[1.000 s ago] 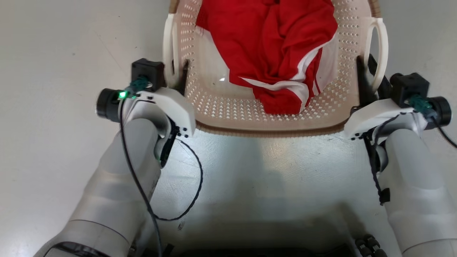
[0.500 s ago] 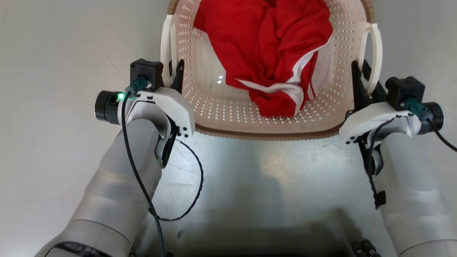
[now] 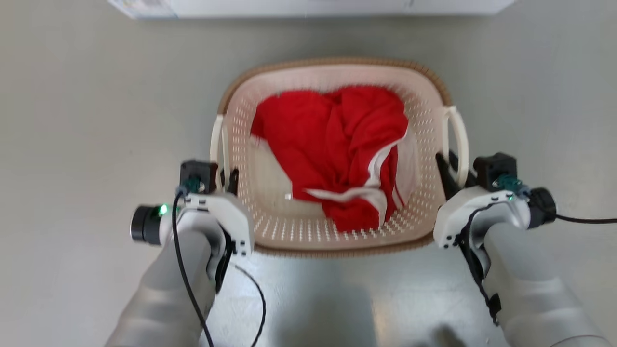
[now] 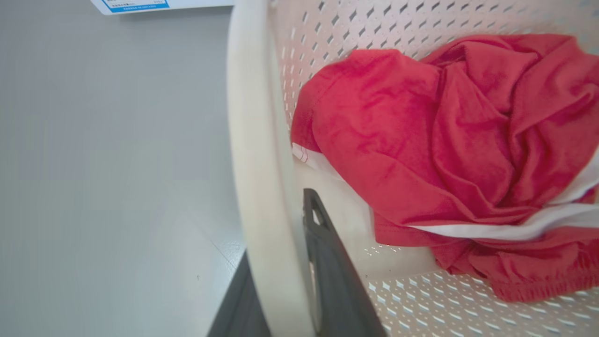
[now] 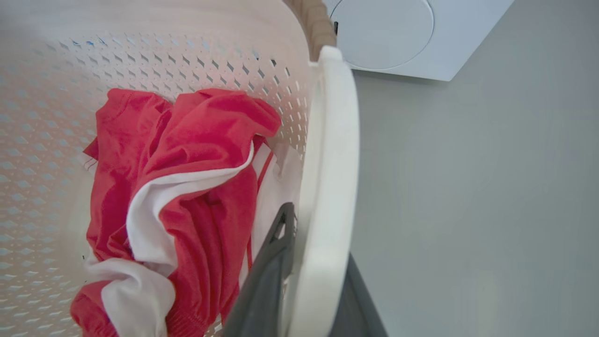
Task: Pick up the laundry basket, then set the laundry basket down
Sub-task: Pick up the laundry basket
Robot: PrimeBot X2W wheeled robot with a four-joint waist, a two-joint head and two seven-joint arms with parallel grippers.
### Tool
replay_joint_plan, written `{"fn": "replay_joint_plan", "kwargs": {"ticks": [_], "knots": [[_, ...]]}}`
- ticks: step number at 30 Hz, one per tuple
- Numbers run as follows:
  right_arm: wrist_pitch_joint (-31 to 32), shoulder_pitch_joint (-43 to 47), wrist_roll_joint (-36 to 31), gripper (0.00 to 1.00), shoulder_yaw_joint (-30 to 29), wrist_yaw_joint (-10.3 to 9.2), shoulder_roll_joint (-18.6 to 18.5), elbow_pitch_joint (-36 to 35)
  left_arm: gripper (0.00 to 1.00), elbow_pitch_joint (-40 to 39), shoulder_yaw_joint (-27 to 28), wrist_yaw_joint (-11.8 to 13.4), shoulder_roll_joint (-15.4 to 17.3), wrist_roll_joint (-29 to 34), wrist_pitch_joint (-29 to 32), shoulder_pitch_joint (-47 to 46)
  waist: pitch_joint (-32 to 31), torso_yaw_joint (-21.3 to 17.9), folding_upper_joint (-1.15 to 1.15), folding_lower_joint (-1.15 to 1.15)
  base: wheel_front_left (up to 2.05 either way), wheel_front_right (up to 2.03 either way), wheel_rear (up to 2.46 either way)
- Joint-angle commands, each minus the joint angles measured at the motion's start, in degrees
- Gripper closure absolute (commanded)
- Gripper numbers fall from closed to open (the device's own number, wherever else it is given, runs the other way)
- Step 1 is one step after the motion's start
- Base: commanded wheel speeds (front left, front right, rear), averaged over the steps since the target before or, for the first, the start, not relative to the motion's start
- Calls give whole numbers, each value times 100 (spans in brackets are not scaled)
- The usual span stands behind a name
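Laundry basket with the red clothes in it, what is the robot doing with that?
The robot has hold of the laundry basket on both sides. Its left gripper is clamped on the left white handle, and its right gripper on the right white handle. A red and white garment lies crumpled inside. A white washing machine stands just beyond. Whether the basket is lifted yet, I cannot tell.

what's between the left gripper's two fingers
The white side handle of the laundry basket, pinched by the left gripper; the left wrist view shows a dark finger on either side.
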Motion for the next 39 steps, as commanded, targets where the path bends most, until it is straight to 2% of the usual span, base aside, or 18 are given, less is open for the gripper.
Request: {"fn": "replay_joint_plan", "kwargs": {"ticks": [1,7,11,20,32,39], "knots": [[-20,333,183,100,423,46,64,169,100,-51,-29,-20,111,-82,-47,273,-674,-58,0,0,0,0,0],[172,566,606,100,983,46,64,467,100,130,-346,-78,111,-347,-47,695,-1403,-78,0,0,0,0,0],[520,873,1197,100,1584,46,64,456,100,412,-598,-76,111,-585,-6,1038,-2020,-214,0,0,0,0,0],[959,1452,1773,100,2203,46,64,367,100,733,-846,-47,111,-914,80,1650,-3032,-546,0,0,0,0,0],[1318,2243,2119,100,2609,46,64,380,100,591,-1210,12,111,-1372,158,2514,-4048,-866,0,0,0,0,0],[1377,2433,2195,100,2673,46,64,288,100,408,-1443,120,111,-1603,217,2677,-4201,-943,0,0,0,0,0]]}}
